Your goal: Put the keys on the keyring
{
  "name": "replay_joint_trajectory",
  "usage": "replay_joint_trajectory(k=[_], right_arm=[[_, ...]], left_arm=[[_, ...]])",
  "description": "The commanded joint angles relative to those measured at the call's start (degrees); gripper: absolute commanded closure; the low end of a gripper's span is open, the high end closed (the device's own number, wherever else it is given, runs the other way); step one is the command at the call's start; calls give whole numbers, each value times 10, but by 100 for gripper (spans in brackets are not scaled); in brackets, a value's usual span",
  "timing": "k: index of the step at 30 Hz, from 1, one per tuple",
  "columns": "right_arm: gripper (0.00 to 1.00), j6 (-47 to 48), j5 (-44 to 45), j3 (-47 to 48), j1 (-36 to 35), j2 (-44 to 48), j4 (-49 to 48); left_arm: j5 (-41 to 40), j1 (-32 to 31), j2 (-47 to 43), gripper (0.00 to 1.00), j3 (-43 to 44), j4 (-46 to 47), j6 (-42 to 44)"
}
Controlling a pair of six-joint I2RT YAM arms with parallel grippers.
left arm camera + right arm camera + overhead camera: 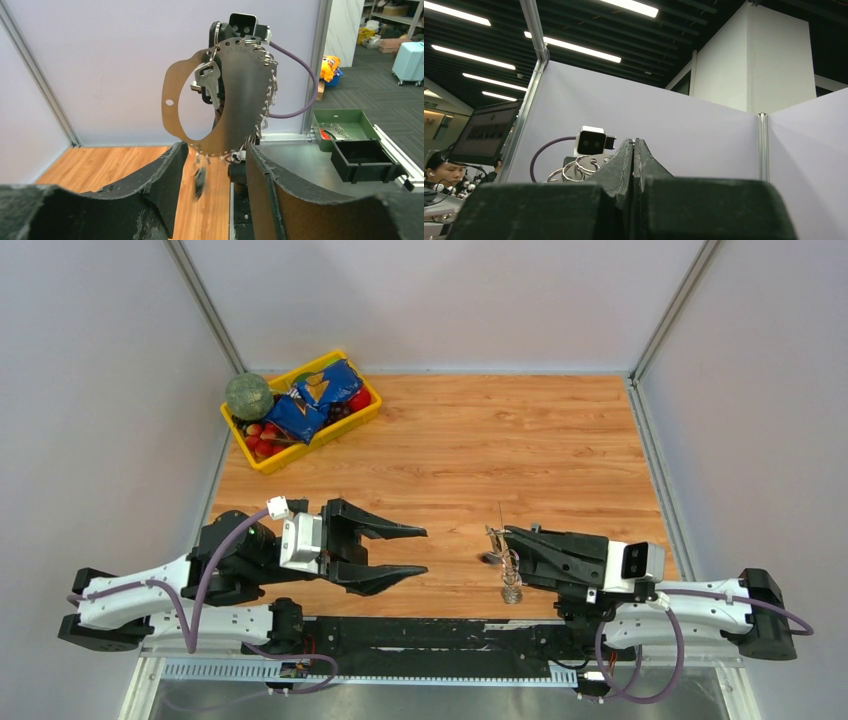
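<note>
From above, the thin metal keyring [503, 558], fringed with small metal rings, is seen clamped in the right gripper [510, 540]. The left gripper [425, 551] is spread wide and empty. Blue snack bags [310, 400] are held in a yellow tray [300, 452]. From the left wrist, the keyring is shown as a flat perforated plate. From the right wrist, the fingers are seen pressed together.
</note>
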State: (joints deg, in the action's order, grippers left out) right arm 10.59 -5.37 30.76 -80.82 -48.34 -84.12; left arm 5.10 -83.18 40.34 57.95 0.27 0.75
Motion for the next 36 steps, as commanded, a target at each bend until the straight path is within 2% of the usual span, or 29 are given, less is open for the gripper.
replay_joint_trajectory(k=[1, 7, 20, 24, 36], right_arm=[[100, -34, -46, -2, 1, 12, 6], [100, -58, -79, 3, 1, 18, 25], [100, -69, -89, 12, 1, 5, 30], [100, -69, -91, 14, 1, 3, 30], [100, -67, -97, 22, 1, 0, 37]], left_arm=[[18, -2, -1, 42, 10, 25, -4], [33, -2, 15, 41, 31, 46, -4], [84, -2, 59, 42, 63, 101, -4], [91, -2, 73, 49, 72, 106, -17], [97, -2, 100, 53, 73, 114, -23]])
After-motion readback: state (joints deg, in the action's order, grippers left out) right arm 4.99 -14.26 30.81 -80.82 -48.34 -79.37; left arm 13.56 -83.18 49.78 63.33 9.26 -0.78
